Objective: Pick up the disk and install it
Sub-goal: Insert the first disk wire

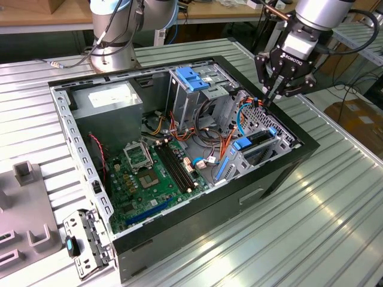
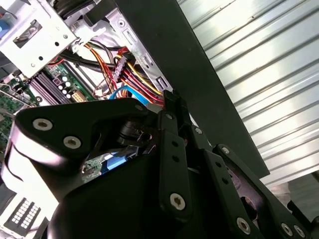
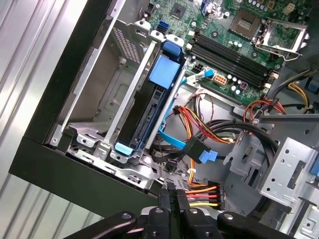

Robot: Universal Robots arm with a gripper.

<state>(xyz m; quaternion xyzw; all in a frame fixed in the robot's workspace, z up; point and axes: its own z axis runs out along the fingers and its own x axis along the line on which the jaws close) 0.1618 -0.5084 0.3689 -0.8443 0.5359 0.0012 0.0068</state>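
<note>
- Open black desktop computer case (image 1: 281,173) lies on its side on a ribbed silver metal table (image 1: 335,221); green motherboard (image 1: 149,173) exposed inside.
- Black two-finger gripper (image 1: 268,97) on the silver-grey robot arm (image 1: 317,15) hangs over the case's edge on the exterior view's right, fingertips pointing down, just above a perforated metal panel and the orange and blue cables there.
- Gripper fingers nearly closed with a small gap; something thin is most likely held between them.
- The disk (image 3: 149,107), a flat drive with blue plastic side rails, sits edge-on in a slot of the grey metal drive bay (image 3: 107,114) at the case's corner; a blue plastic tab is on its upper end and a smaller blue clip on its lower end.
- In the exterior view the disk (image 1: 257,143) shows as a dark slab with blue tabs in the bay, below the gripper and apart from it.
- Bundle of red, yellow and black power wires (image 3: 202,191) lies just ahead of the fingertips; a blue flat data cable (image 3: 184,144) runs beside the disk's bay.
- Tall metal cage with a blue plastic handle (image 1: 194,84) stands near the case's middle; grey power-supply box with a white sticker (image 1: 108,101) sits at the far corner.
- Loose metal bracket with a small blue latch (image 1: 84,242) lies on the table beside the case, on the exterior view's left.
</note>
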